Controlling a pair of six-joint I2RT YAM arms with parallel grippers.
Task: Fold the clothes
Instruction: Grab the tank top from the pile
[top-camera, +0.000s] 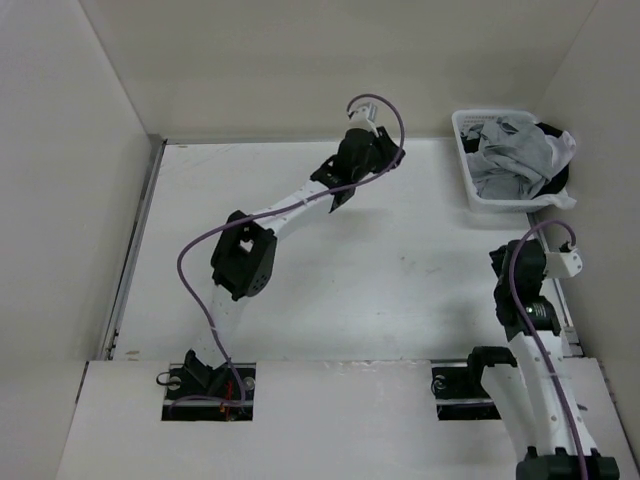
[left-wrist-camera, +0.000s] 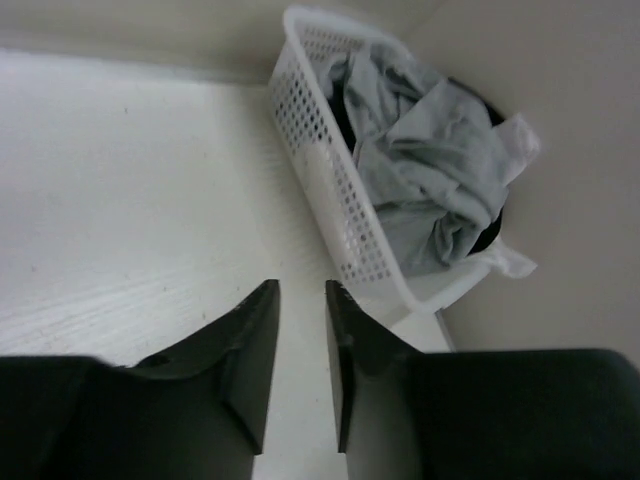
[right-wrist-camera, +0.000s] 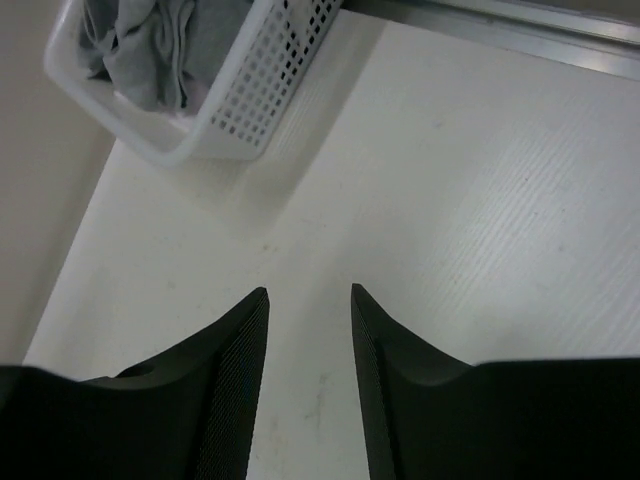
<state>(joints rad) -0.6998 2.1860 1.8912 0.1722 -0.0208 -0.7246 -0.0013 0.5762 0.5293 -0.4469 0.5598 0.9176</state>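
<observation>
Between the left gripper's dark fingers only a narrow slit of bare table shows, with nothing gripped. The right gripper stands somewhat wider apart, likewise empty, over the tabletop. Beyond both, the grey tank top lies crumpled in the white perforated basket at the table's far right corner, with white cloth and black cloth under it.

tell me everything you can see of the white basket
The white basket is rectangular plastic, with lattice-holed walls and a solid rim. It stands upright on the table in the far right corner, beside the side wall. Crumpled grey clothes heap inside it, with white cloth and black cloth hanging over its right rim.
</observation>
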